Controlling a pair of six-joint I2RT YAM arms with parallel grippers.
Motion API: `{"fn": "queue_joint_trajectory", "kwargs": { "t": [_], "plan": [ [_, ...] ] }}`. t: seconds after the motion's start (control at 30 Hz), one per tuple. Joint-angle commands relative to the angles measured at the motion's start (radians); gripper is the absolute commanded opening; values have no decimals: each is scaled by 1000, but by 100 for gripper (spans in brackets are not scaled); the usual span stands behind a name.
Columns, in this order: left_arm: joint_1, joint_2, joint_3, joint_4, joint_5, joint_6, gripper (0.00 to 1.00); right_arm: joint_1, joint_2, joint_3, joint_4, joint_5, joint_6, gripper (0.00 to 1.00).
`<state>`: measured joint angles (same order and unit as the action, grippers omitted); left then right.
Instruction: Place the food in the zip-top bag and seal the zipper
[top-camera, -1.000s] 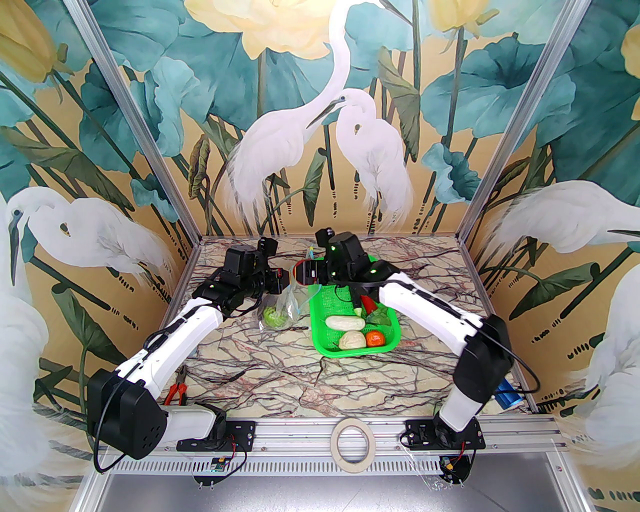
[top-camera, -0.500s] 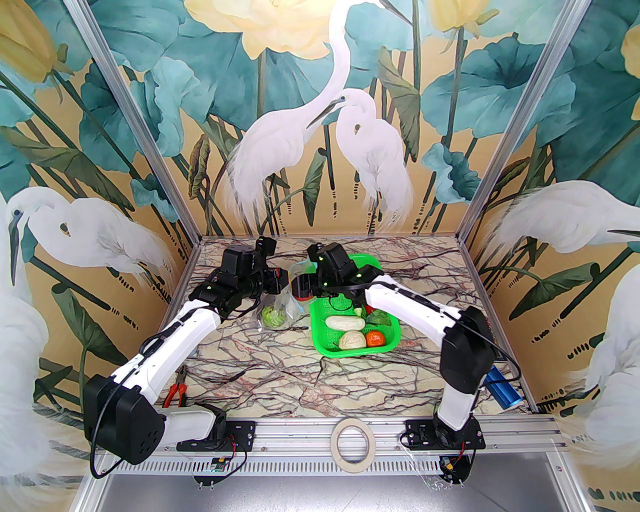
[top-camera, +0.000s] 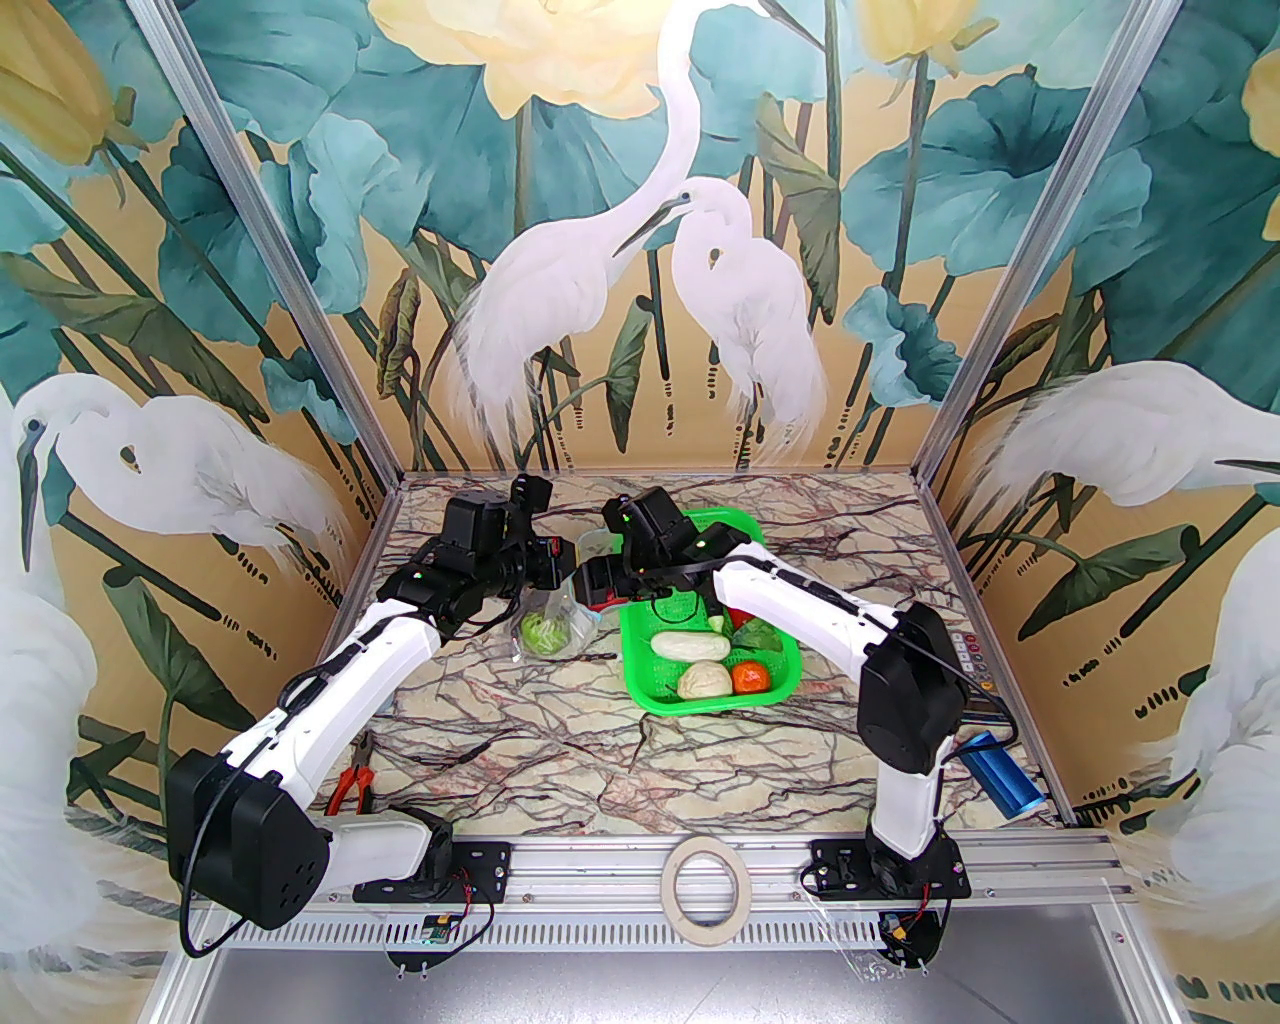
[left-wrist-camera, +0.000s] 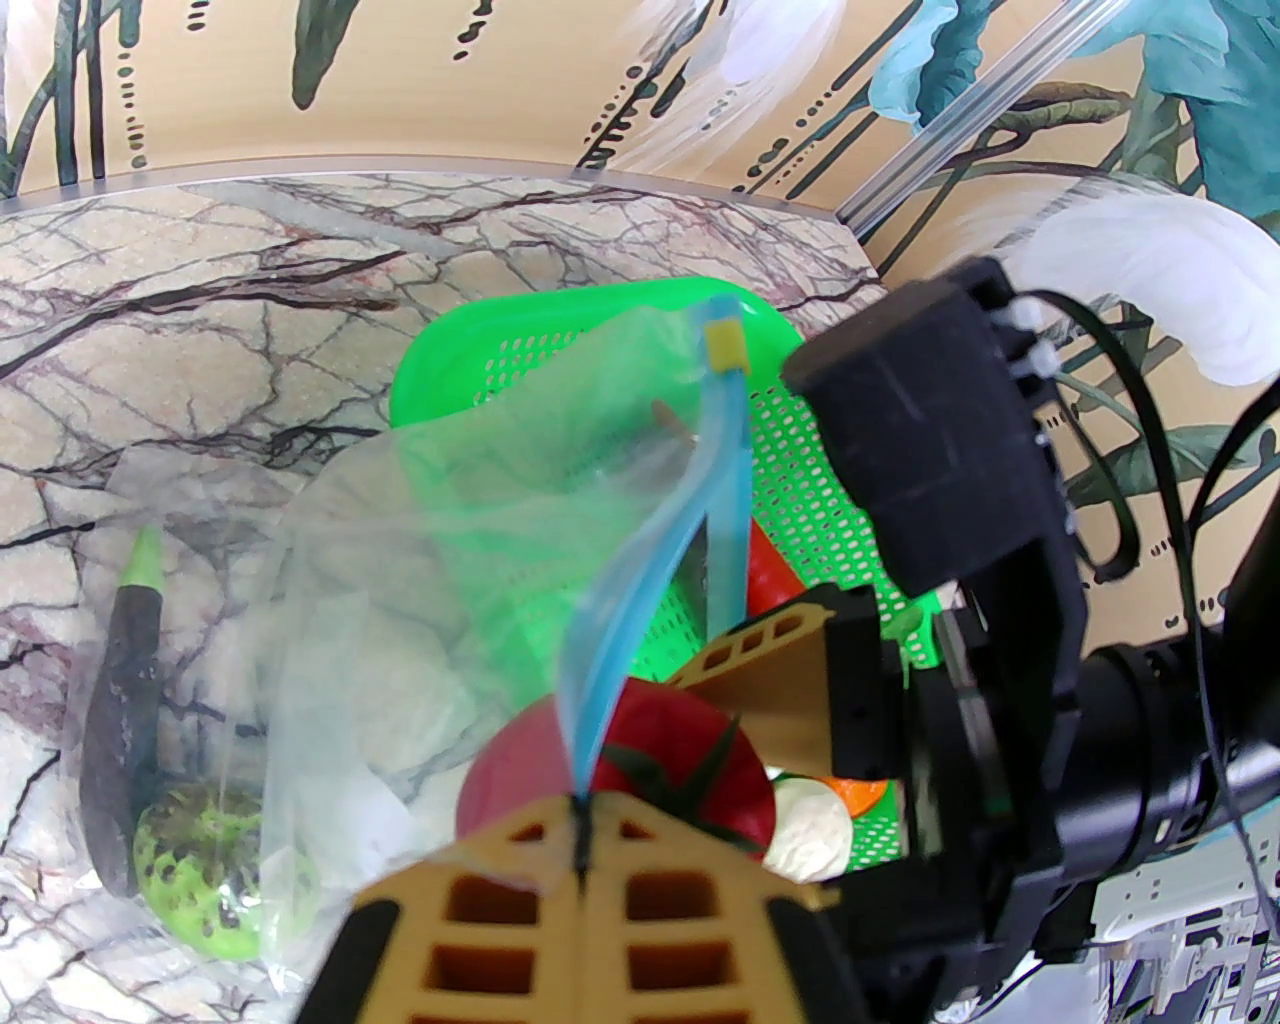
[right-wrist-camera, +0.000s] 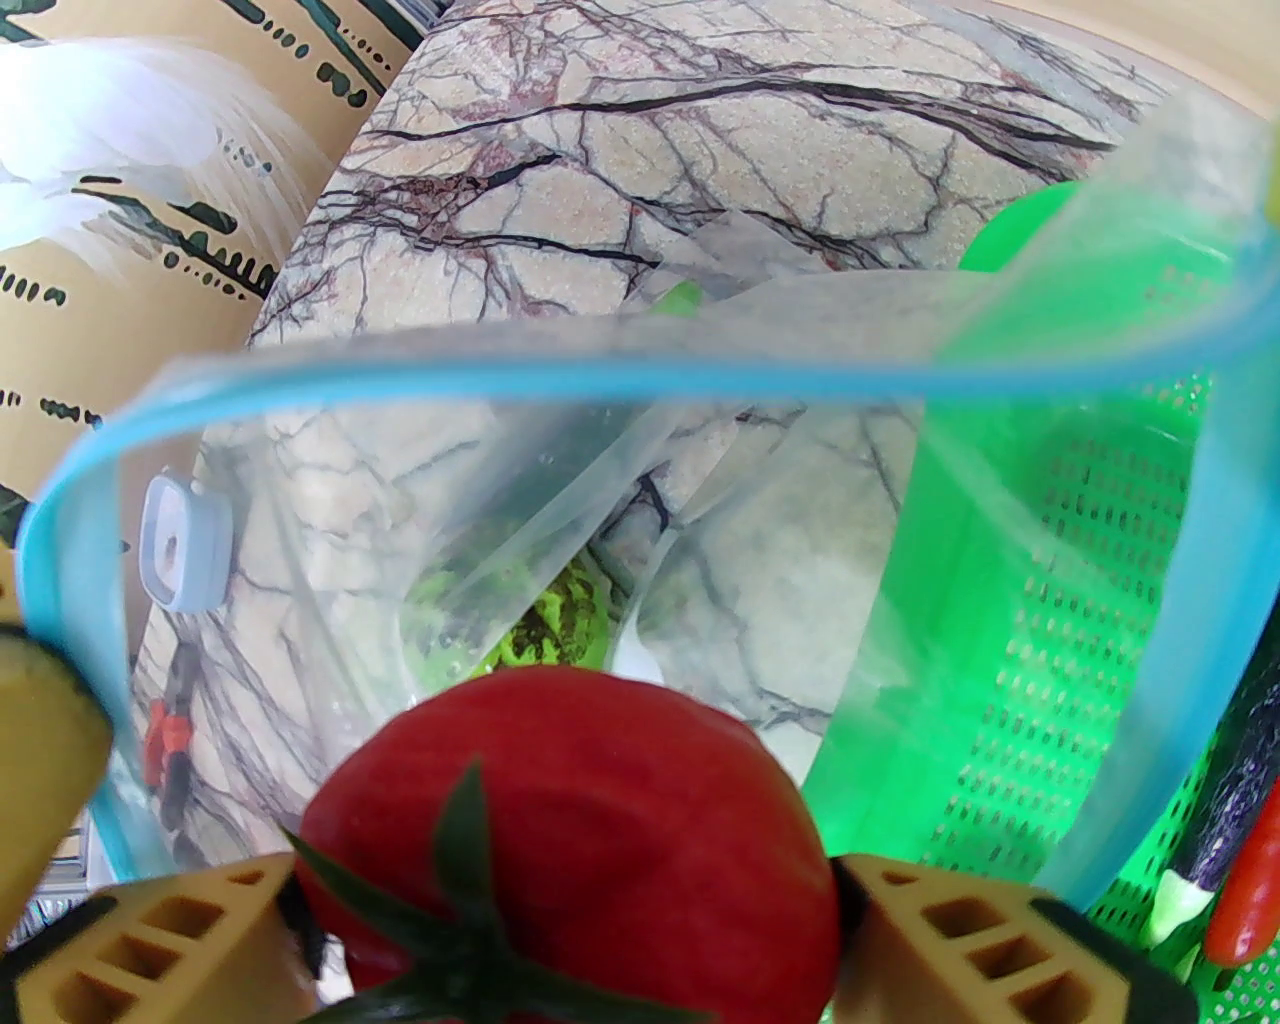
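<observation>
My left gripper (left-wrist-camera: 580, 810) is pressed together on the zipper (left-wrist-camera: 640, 610), holding one lip of the zip-top bag (left-wrist-camera: 400, 520) up. The left wrist view shows a dark long vegetable (left-wrist-camera: 120, 700) and a green piece (left-wrist-camera: 200, 880) lying inside it. I judge this the filling step, at the point of a drop. The right wrist view gives what the top view hides: the bag's mouth spread in a blue loop, with the tomato (right-wrist-camera: 570, 800) just above it between the jaws of my right gripper (right-wrist-camera: 565, 890). Whether they pinch it or stand loose of it I cannot tell. Next the tomato must fall clear inside. Then I reach right to the basket (top-camera: 640, 690), where the top view shows the gourd (top-camera: 690, 645), cabbage (top-camera: 703, 680) and orange (top-camera: 752, 678) waiting.
</observation>
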<state>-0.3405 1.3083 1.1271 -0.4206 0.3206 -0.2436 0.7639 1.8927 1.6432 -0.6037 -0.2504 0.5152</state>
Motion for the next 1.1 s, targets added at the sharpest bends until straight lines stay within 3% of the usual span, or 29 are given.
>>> {"fn": "queue_joint_trajectory", "kwargs": {
  "t": [0.0,0.27,0.7,0.87,1.07],
  "plan": [
    [-5,-24,25,-6,27,-8,0,9,-11,33,-8,6,-20,99],
    [-5,-27,19,-8,32,-6,0,5,-92,-3,1,54,-31,98],
    [-4,-66,-3,-59,31,30,0,-46,-444,-268,-145,262,-59,90],
    [-4,-65,-10,-69,35,35,0,-77,-465,-350,-203,277,-38,87],
    [-4,-54,-25,-66,34,43,0,-78,-385,-380,-215,235,-31,83]
  ]
}}
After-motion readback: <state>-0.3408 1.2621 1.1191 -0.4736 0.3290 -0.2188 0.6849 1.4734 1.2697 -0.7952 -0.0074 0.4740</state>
